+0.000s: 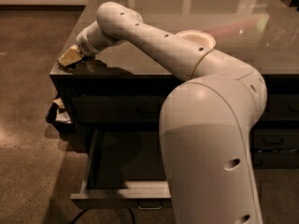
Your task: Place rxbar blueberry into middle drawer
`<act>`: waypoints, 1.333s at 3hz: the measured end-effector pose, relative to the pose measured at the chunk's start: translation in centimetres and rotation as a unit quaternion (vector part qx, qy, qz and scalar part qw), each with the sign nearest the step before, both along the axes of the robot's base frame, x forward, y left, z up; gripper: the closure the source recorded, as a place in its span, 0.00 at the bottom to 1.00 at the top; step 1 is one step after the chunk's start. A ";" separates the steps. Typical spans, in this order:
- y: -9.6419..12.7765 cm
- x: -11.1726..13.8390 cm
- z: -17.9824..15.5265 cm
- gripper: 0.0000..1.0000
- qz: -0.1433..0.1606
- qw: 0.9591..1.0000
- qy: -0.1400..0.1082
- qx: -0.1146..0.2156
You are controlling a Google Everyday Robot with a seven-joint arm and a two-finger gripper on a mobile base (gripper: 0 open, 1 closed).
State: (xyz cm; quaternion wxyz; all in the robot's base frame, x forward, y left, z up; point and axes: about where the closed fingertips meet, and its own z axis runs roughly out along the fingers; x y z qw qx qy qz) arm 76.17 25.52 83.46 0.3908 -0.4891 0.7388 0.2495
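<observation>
My gripper [70, 58] is low over the front left corner of the dark glossy counter [140, 59], at the end of my white arm [154, 41], which reaches left across the counter. The rxbar blueberry does not show; the spot under the gripper is hidden. The middle drawer [122, 191] is pulled open below the counter. It has a dark floor, a pale front edge and a small metal handle [149, 205]. Its visible part holds nothing, and my arm's large white body [210, 148] covers its right part.
A round white bowl [198, 36] sits on the counter behind my arm. A black bin [60, 115] with crumpled items stands on the floor left of the cabinet. Dark closed drawer fronts [275, 143] are at the right. Brown floor lies to the left.
</observation>
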 end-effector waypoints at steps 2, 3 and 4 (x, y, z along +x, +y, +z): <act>-1.3 -1.0 1.6 1.00 -0.010 1.000 -0.013 0.001; -3.2 -3.4 2.7 1.00 -0.017 1.000 -0.021 -0.003; -5.2 -6.4 4.0 1.00 -0.010 1.000 -0.022 0.002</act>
